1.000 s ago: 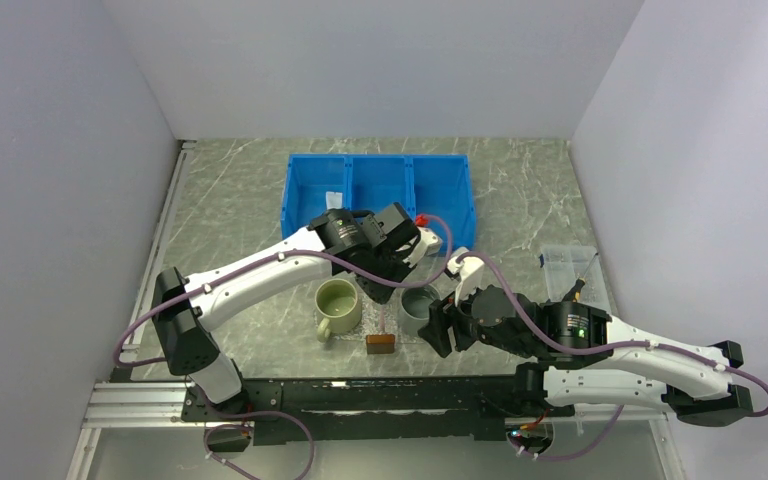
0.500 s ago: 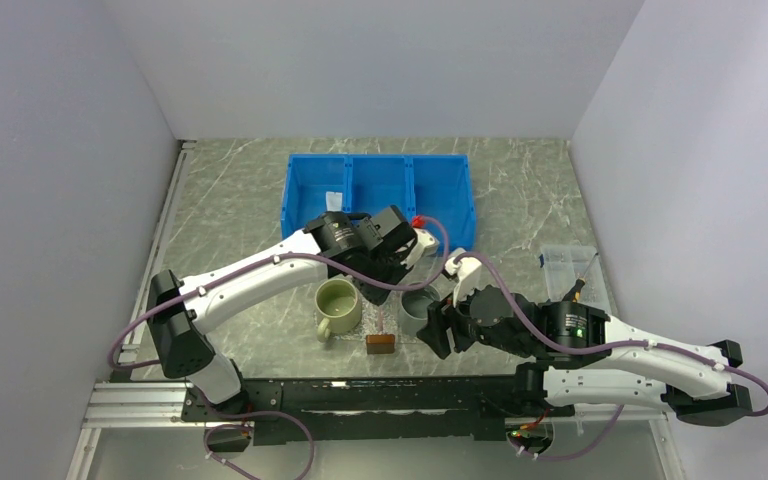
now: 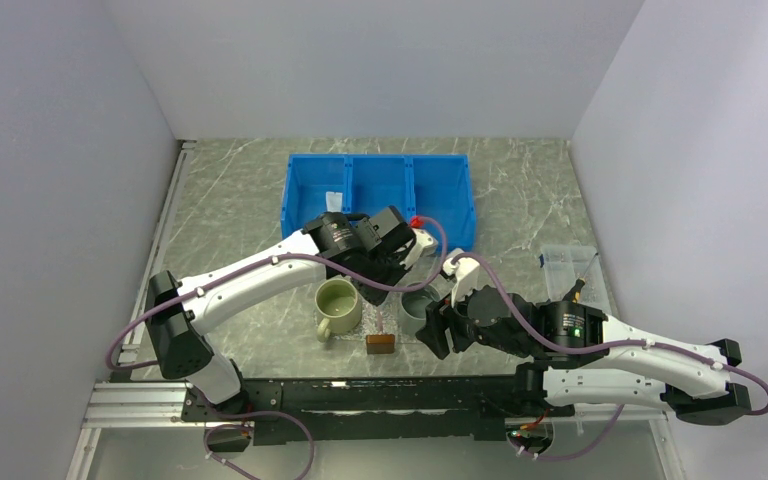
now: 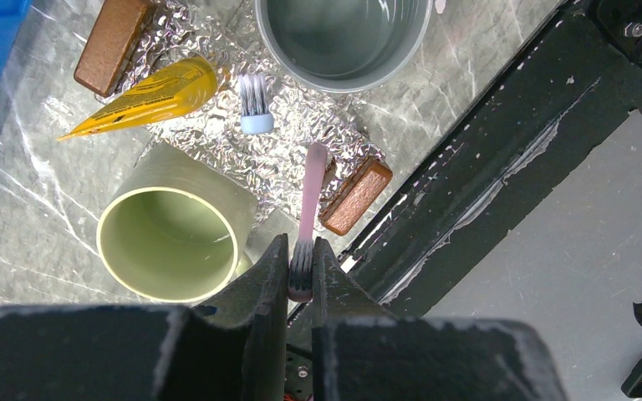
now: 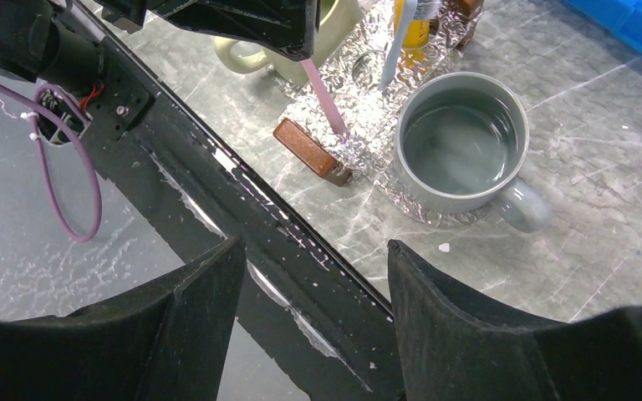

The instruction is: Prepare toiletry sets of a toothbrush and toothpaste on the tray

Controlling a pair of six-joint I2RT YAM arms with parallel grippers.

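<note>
**While left gripper (image 4: 301, 251) pinches one toothbrush, right gripper (image 5: 315, 251) gapes empty**

Two brushes: the pink toothbrush (image 4: 311, 192), nipped in nearly closed jaws, reaches the tray (image 4: 301, 117) ahead; the pale toothbrush (image 4: 255, 104) stands farther ahead beside one yellow toothpaste (image 4: 155, 92). Two brown blocks (image 4: 113, 42) (image 4: 355, 196), two mugs (image 4: 171, 230) (image 4: 343, 38) flank them.

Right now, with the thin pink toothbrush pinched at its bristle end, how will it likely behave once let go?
The pink toothbrush hangs straight from the left gripper, so it is probably stiff and light. Its free tip points down at the crinkled silver tray; released, it would likely topple flat, perhaps onto the nearby brown block.
</note>
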